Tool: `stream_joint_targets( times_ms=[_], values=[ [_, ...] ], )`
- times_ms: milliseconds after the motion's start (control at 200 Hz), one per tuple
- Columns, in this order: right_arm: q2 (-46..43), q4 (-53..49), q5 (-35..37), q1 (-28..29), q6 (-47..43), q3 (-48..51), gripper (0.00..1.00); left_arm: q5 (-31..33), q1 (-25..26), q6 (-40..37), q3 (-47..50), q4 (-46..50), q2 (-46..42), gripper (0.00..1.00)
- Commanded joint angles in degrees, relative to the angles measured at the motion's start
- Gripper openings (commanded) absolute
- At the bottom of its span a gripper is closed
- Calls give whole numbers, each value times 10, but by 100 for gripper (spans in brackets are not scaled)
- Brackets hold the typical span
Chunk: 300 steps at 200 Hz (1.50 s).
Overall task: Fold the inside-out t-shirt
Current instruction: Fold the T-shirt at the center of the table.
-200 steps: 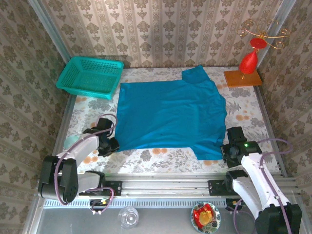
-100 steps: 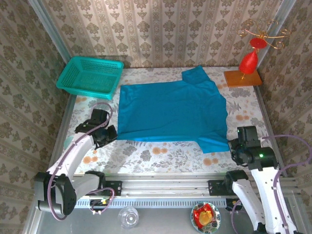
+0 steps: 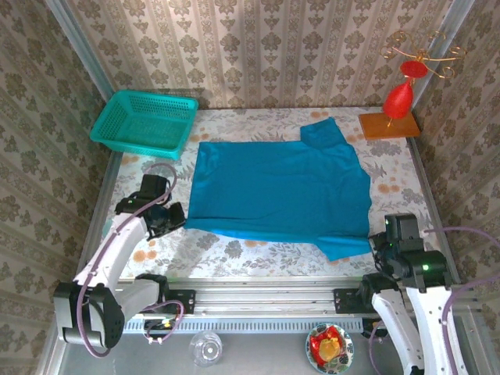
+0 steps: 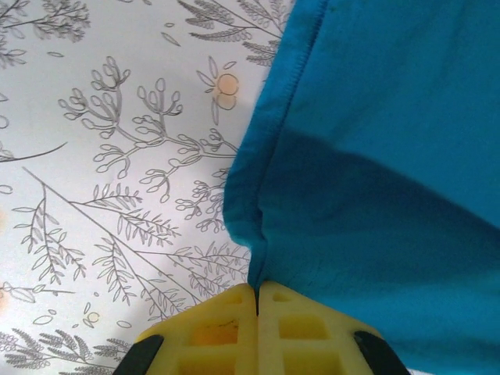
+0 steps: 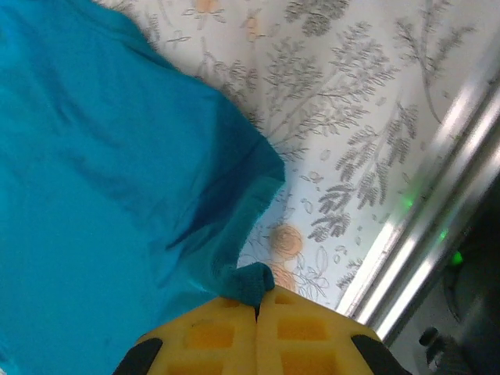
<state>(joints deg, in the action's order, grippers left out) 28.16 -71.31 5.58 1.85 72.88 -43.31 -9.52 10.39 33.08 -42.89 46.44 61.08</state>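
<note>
The inside-out t-shirt [image 3: 281, 191], plain bright blue, lies spread across the middle of the floral table with one sleeve pointing to the back right. Its near edge is lifted off the table at both corners. My left gripper [image 3: 178, 216] is shut on the near left corner; in the left wrist view the yellow fingertips [image 4: 258, 301] pinch the shirt's [image 4: 375, 172] hem. My right gripper [image 3: 375, 244] is shut on the near right corner, where a bunched tip of the shirt [image 5: 101, 180] sits between the gripper's [image 5: 257, 303] yellow pads.
A teal mesh basket [image 3: 145, 123] stands at the back left. A red ornament on a wooden base [image 3: 397, 108] stands at the back right. The metal rail [image 3: 266, 297] runs along the near edge, with a glass [image 3: 206, 347] and a small dish [image 3: 329, 348] below it.
Both grippers have risen with the shirt's near corners, pulling the near edge up and taut. The shirt has shifted slightly to the right.
</note>
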Motion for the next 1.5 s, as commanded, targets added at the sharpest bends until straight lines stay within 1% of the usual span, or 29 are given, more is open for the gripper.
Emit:
stream_joint_targets(
  times_ms=[0,170,270,495,600,635,900,1025,1110,1190,1290,1365,1395,1415,1435,1450,1495],
  values=[
    [78,127,-12,-2,-80,-1,0,-14,-5,-32,-38,-29,32,0],
    [211,255,-25,-2,-173,-35,0,-8,-5,-52,-80,-64,103,0],
    [269,301,-10,-7,-208,-55,0,5,-6,-68,-107,-77,149,0],
    [382,388,-43,-37,-279,-94,0,18,-10,-99,-164,-91,242,0],
    [429,402,-57,-44,-301,-115,0,22,-12,-111,-192,-94,281,0],
    [444,421,-62,-46,-308,-122,0,24,-13,-114,-201,-95,295,0],
    [537,423,-74,-53,-346,-173,0,33,-19,-136,-252,-100,377,0],
    [561,422,-74,-54,-356,-184,0,15,-20,-146,-264,-114,401,0],
    [574,422,-76,-55,-359,-191,0,7,-20,-146,-270,-122,408,5],
    [581,422,-77,-55,-361,-194,0,-5,-21,-146,-275,-127,404,16],
    [584,424,-79,-55,-360,-192,0,-26,-19,-148,-274,-133,384,25],
    [585,427,-80,-55,-360,-190,0,-26,-15,-145,-266,-129,360,28],
    [585,427,-81,-55,-360,-190,0,-27,-12,-144,-260,-125,351,26],
    [585,428,-82,-55,-360,-190,0,-31,-10,-143,-255,-123,345,21],
    [586,429,-83,-55,-359,-191,0,-36,-7,-143,-250,-121,340,12],
    [587,430,-84,-55,-360,-191,0,-43,-4,-142,-245,-120,336,8],
    [589,436,-92,-55,-362,-191,0,-57,5,-138,-226,-118,326,4]
  ],
)
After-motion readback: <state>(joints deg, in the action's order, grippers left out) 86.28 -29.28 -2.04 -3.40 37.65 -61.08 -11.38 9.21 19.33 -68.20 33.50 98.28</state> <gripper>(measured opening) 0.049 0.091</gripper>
